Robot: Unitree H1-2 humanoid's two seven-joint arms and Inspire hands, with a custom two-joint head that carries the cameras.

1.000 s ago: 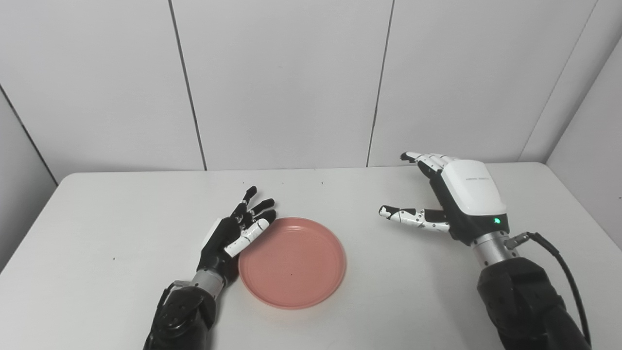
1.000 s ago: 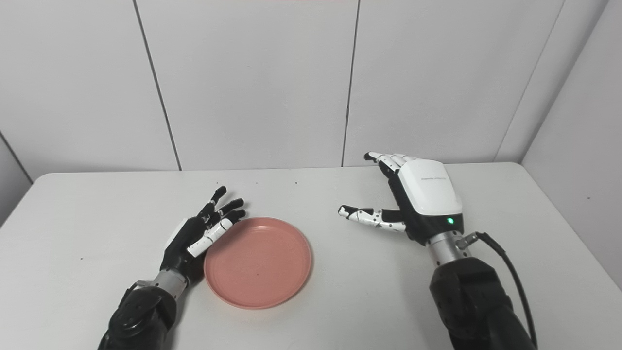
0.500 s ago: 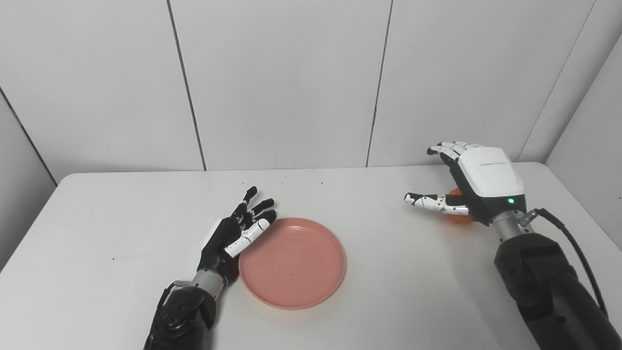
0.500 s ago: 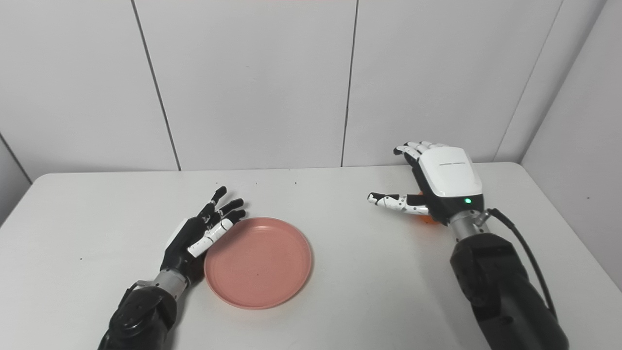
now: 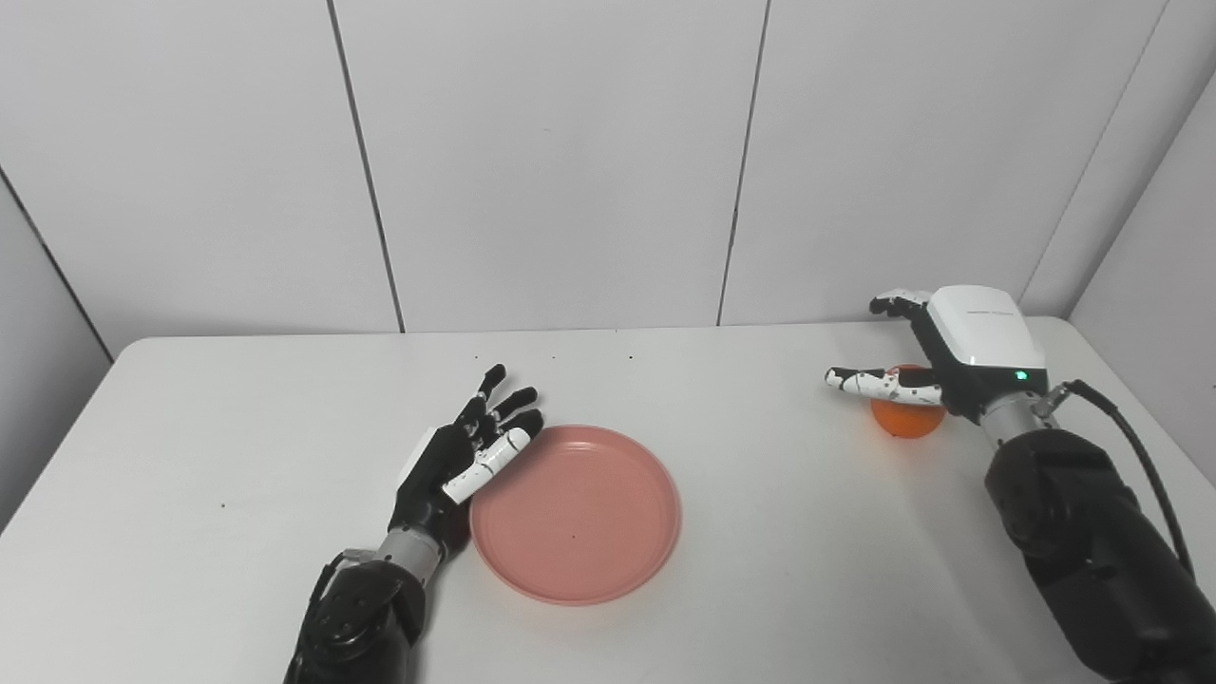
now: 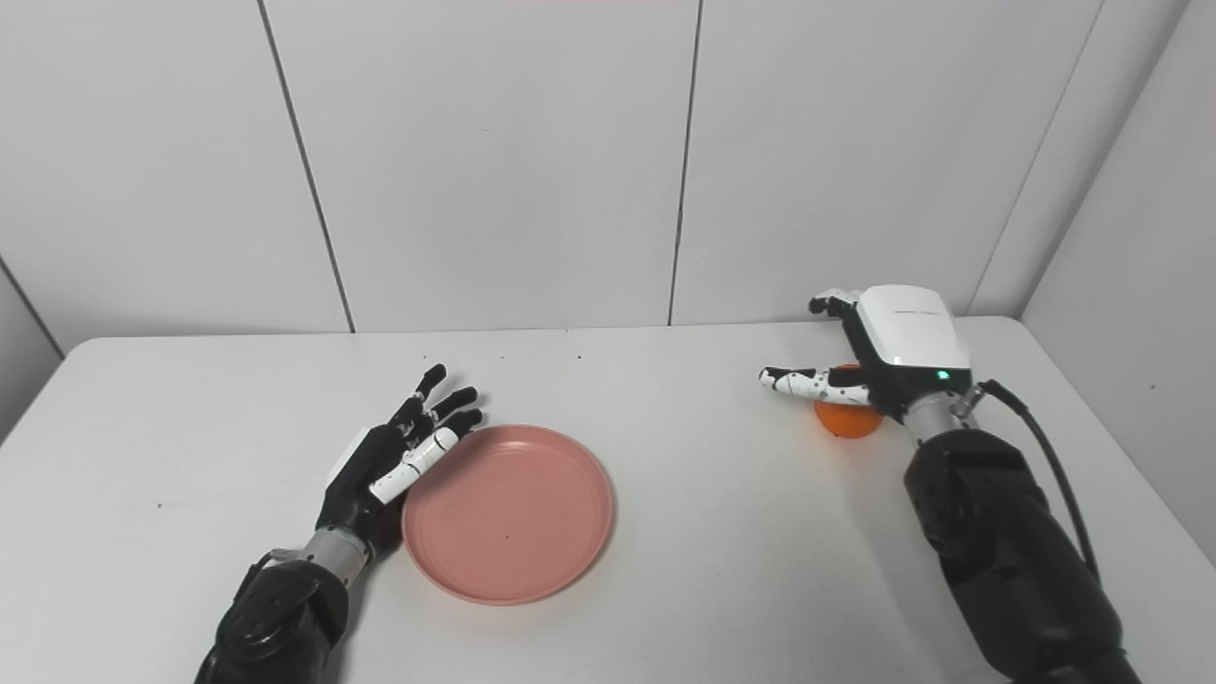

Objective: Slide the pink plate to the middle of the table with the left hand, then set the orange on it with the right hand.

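Orange fruit now under the right hand; pink plate parked mid-frame.

The white-and-black right hand [image 5: 936, 366] has swung to the frame's right and hovers spread over the small round orange [image 5: 907, 420], not yet gripping. The black left hand [image 5: 465, 456] rests spread against the round pink plastic plate [image 5: 575, 513] on the white surface [image 5: 218, 446]. So the slide looks finished and the pickup is next. The left eye view bares slightly more of the orange.
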